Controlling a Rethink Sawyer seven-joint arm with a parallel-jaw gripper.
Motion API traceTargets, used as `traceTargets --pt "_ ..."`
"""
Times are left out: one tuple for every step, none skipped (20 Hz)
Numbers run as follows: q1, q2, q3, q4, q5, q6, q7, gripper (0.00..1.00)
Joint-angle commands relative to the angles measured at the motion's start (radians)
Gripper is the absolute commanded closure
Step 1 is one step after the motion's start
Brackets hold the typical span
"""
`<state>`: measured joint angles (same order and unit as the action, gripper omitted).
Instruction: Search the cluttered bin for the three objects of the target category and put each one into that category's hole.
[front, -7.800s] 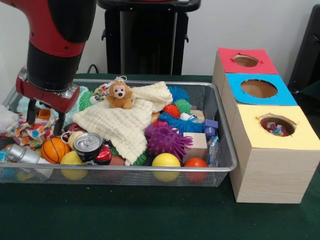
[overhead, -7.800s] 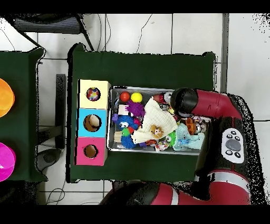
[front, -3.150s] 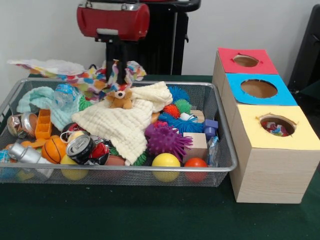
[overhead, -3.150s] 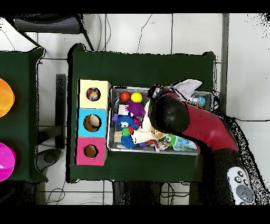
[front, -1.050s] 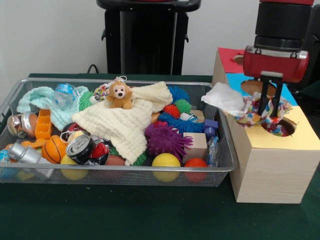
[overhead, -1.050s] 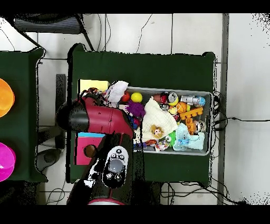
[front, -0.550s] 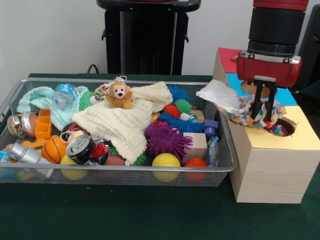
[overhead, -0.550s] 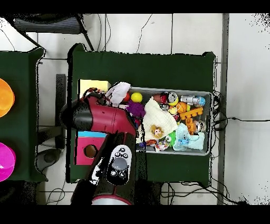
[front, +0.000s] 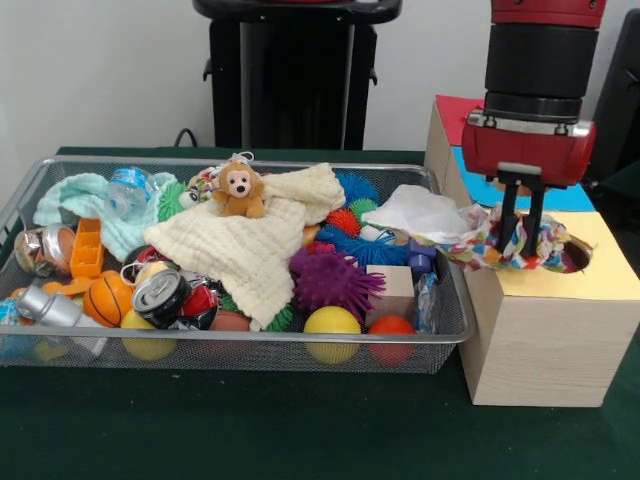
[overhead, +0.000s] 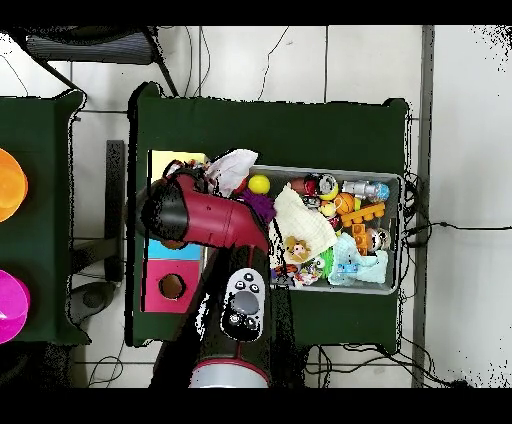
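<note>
Dotted white cloth (front: 492, 243) hangs bunched in the pincer (front: 520, 243), whose two black fingers are closed on it just left of the hole (front: 574, 256) in the yellow-topped box (front: 560, 340). One such cloth is plainly visible; a plain white piece (front: 425, 212) beside it drapes over the right rim of the bin (front: 250, 350). The cloth's long axis runs roughly level, from bin rim toward hole. Three boxes stand in a row on the desk (front: 250, 430). One cream waffle cloth (front: 255, 245) carries one toy monkey (front: 240, 190).
</note>
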<state>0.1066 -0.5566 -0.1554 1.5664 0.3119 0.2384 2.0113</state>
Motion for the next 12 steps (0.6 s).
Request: traceTargets --pt "-0.028 0.045 0.133 0.031 0.057 -0.048 0.209 1.00" --pt "-0.023 0.043 0.133 0.036 0.068 -0.020 0.214 1.00" --pt "-0.016 0.044 0.130 0.037 0.076 -0.005 0.220 1.00" --pt "-0.003 0.039 0.119 0.044 0.087 0.021 0.232 1.00" --pt "0.002 0.036 0.117 0.050 0.093 0.024 0.237 1.00" --pt "0.015 0.035 0.107 0.053 0.102 0.034 0.246 1.00" --pt "0.020 0.033 0.105 0.057 0.109 0.042 0.248 1.00" --pt "0.027 0.031 0.100 0.059 0.114 0.048 0.251 1.00" --pt "0.035 0.031 0.092 0.059 0.119 0.055 0.251 1.00" --pt "0.036 0.034 0.087 0.053 0.124 0.085 0.250 1.00" --pt "0.038 0.035 0.084 0.053 0.128 0.090 0.247 1.00" --pt "0.044 0.037 0.081 0.053 0.132 0.107 0.250 1.00"
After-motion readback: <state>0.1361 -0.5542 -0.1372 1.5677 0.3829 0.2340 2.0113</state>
